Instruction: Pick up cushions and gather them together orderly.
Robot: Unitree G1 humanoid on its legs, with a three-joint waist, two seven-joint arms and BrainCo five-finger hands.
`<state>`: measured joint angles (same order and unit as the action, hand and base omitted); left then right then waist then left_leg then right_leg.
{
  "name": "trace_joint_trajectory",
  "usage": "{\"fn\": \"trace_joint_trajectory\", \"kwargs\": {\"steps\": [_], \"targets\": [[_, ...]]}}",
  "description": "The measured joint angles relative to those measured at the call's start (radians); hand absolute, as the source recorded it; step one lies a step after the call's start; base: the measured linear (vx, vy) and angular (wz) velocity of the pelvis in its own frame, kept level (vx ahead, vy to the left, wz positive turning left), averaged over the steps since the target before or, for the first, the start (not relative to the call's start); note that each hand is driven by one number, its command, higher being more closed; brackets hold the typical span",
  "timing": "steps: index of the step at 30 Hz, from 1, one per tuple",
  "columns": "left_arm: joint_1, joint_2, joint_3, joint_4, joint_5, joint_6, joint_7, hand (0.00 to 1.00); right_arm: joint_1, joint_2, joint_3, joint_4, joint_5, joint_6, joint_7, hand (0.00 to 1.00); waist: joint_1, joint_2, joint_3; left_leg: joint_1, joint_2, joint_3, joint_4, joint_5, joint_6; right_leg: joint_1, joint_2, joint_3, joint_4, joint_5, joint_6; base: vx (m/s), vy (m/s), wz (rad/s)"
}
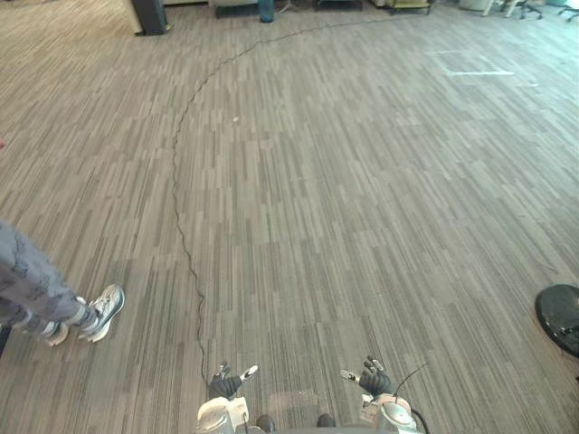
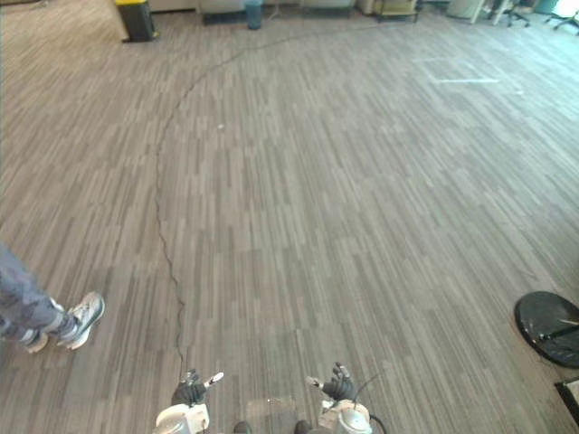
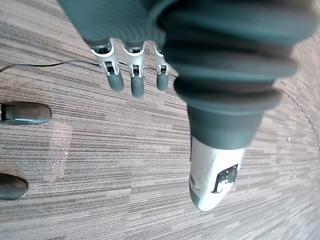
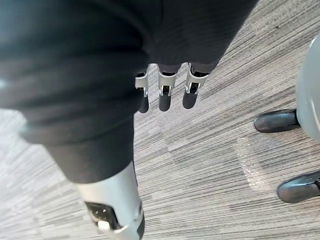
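Grey carpet floor (image 1: 362, 226): striped grey carpet tiles in long narrow planks run across the whole room, from the robot's hands out to the furniture along the far side.
Left hand (image 1: 226, 384): low at the near edge of the head views, left of centre, hanging above bare carpet. In its wrist view the silver dark-tipped fingers (image 3: 136, 75) point straight out side by side, and the thumb (image 3: 212, 175) is held well apart from them. The hand is empty.
Right hand (image 1: 373, 378): low at the near edge, right of centre, level with the left hand and apart from it. Its wrist view shows the fingers (image 4: 165, 92) straight and relaxed in a row, the thumb (image 4: 112, 210) off to one side, grasping nothing, with carpet beneath.
Person: a leg in blue-grey trousers (image 1: 27, 285) and a pair of grey-white trainers (image 1: 101, 312) stand on the carpet at the robot's left, well apart from the left hand.
Black round base (image 1: 559, 316): a flat black disc rests on the floor at the robot's right, partly cut off by the edge of the view.
Far side: a dark upright box with a yellow top (image 2: 136, 18) stands at the far left. A blue cylindrical bin (image 1: 266, 9) stands near it to the right, and wheeled office chairs (image 1: 534, 9) stand at the far right.
Floor marking: pale lines of tape (image 1: 479, 72) lie on the carpet toward the far right, near the chairs.
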<state>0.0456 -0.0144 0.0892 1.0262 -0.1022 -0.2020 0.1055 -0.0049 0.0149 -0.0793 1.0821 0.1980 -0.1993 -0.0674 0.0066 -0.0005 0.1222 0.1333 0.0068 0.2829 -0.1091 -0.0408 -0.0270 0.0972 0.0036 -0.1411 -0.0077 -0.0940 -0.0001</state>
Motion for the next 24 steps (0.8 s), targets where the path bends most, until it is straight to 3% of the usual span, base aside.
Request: {"fn": "trace_joint_trajectory", "kwargs": {"steps": [8, 24], "targets": [[-0.028, 0.023, -0.039, 0.043, 0.024, 0.014, -0.024, 0.0, -0.004, -0.019, -0.092, 0.033, 0.087, 0.001, 0.027, 0.0, -0.002, -0.01, 0.006, -0.01, -0.004, -0.026, 0.005, 0.0, 0.0, 0.006, -0.003, -0.019, -0.016, 0.0, 0.001, 0.02, -0.023, 0.08], [-0.039, 0.04, -0.089, 0.074, 0.098, 0.02, -0.03, 0.0, 0.001, -0.025, -0.148, 0.037, 0.097, 0.004, 0.03, 0.0, -0.013, -0.007, 0.009, -0.013, -0.014, -0.07, 0.0, 0.01, 0.008, 0.014, -0.012, -0.055, -0.007, -0.007, 0.013, -0.03, -0.016, 0.07]]}}
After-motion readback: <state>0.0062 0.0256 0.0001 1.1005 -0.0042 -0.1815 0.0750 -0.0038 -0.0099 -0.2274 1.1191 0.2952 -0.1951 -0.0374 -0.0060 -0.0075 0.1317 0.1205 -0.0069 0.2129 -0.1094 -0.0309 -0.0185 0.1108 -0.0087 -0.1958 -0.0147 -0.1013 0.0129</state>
